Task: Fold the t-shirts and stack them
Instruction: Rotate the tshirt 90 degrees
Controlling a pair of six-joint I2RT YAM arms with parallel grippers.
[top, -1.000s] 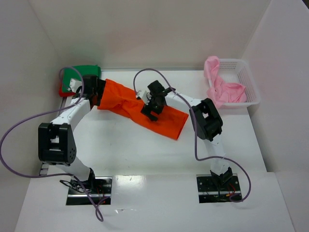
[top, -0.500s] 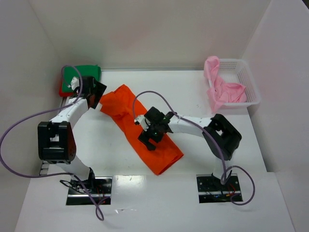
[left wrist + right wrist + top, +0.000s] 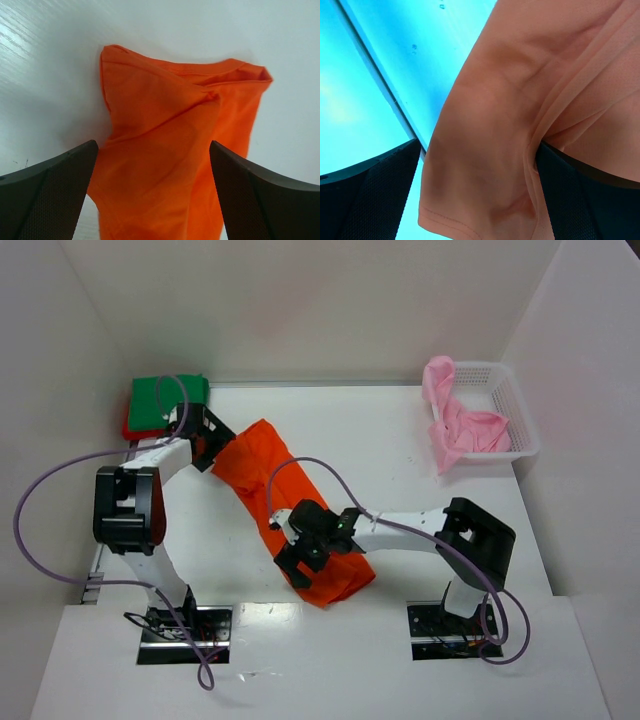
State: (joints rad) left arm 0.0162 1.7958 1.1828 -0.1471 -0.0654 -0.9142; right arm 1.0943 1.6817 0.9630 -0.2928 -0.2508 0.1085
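**Four tees, one basket, both grippers spread wide**

I count four t-shirts. The orange t-shirt [image 3: 268, 472] lies crumpled in a long diagonal strip on the surface [image 3: 400, 450], left of centre. The green t-shirt [image 3: 160, 395] sits folded on top of the red t-shirt [image 3: 130, 427] in the far left corner. The pink t-shirt [image 3: 465, 430] is heaped in the single white basket [image 3: 512, 390] at far right, spilling over its near rim.

My left gripper [image 3: 208, 436] is at the far end of the orange t-shirt, its fingers [image 3: 55, 190] fully apart with cloth lying between them, nothing pinched. My right gripper [image 3: 298, 562] is over the near end, its fingers [image 3: 370, 195] equally wide with orange cloth filling the gap and draped against one finger, not clamped.
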